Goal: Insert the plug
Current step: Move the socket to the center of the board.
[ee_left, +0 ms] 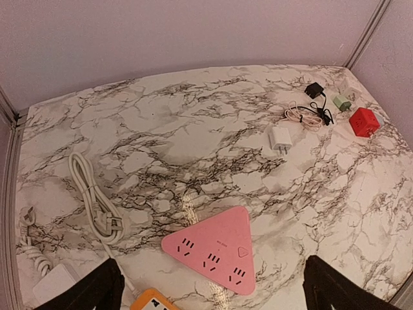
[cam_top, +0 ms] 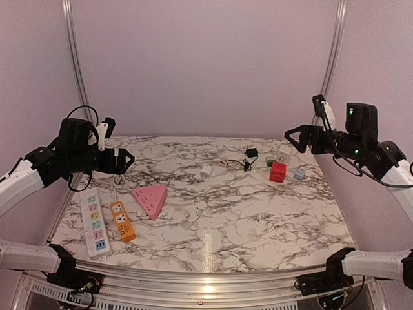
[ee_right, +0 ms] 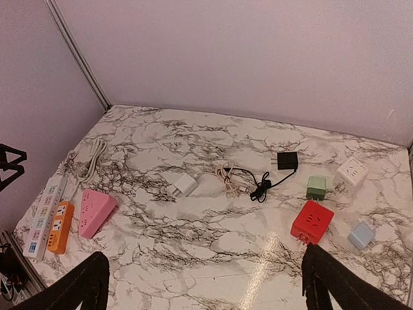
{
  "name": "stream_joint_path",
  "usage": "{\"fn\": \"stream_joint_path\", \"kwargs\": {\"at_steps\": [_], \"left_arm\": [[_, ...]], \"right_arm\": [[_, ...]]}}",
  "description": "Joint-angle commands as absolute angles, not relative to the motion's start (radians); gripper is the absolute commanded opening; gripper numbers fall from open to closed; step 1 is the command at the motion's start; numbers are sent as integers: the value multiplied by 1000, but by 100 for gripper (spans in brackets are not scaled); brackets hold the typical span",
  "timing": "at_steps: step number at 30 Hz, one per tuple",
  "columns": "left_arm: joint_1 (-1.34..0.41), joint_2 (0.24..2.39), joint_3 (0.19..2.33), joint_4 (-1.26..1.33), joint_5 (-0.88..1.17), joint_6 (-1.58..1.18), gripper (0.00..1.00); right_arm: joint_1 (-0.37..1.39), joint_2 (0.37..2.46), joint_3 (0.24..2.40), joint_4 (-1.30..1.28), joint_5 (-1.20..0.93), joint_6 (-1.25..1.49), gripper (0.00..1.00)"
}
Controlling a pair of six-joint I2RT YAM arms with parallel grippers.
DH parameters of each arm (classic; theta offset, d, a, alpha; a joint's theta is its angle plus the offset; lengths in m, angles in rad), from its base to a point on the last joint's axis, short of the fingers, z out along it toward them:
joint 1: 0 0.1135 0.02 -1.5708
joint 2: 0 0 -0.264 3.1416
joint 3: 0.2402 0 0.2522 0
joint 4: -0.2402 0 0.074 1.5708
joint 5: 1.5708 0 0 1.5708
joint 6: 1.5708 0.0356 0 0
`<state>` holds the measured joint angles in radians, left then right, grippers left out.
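Note:
A white plug (cam_top: 206, 172) (ee_left: 280, 139) (ee_right: 183, 185) lies flat near the table's middle back, beside a coiled pinkish cable (ee_right: 226, 177). A black plug (cam_top: 251, 152) (ee_right: 287, 161) with a black cord lies further right. The pink triangular socket strip (cam_top: 151, 199) (ee_left: 219, 248) (ee_right: 95, 210) rests on the left half. My left gripper (cam_top: 126, 159) (ee_left: 213, 290) hangs open and empty, high above the pink strip. At the far right, my right gripper (cam_top: 292, 137) (ee_right: 206, 284) is also raised, open and empty.
A long white power strip (cam_top: 94, 225) and an orange one (cam_top: 122, 221) lie at the left edge, with a coiled white cord (ee_left: 93, 197) behind them. A red cube socket (cam_top: 277, 171), a green adapter (ee_right: 317, 186), a white cube (ee_right: 351, 173) and a pale blue adapter (ee_right: 361, 235) sit at the right.

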<state>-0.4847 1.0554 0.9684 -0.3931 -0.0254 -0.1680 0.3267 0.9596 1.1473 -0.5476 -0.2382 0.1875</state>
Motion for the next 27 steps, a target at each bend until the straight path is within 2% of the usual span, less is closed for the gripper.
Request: {"fn": "stream_joint_path", "kwargs": {"at_steps": [1,9,13,20,27], "left_arm": [[-493,1057,982,-362,-56,-149,99],[-497,1121,997,-357,-42,-163,99],[-502,1165,956,-284,-22,-200,99],[-503,1240,885,-79,24,-263,99],[-503,1363,878,-51,-46,-256,99]], "right_arm": [[317,956,1149,-518,-226,208,98],[317,973,1143,-560,-203,166,98],[317,990,1135,-595,-152,159,99],[317,964,1091,-581,-182,160,99],[317,950,1076,-586,-181,163,98]]}}
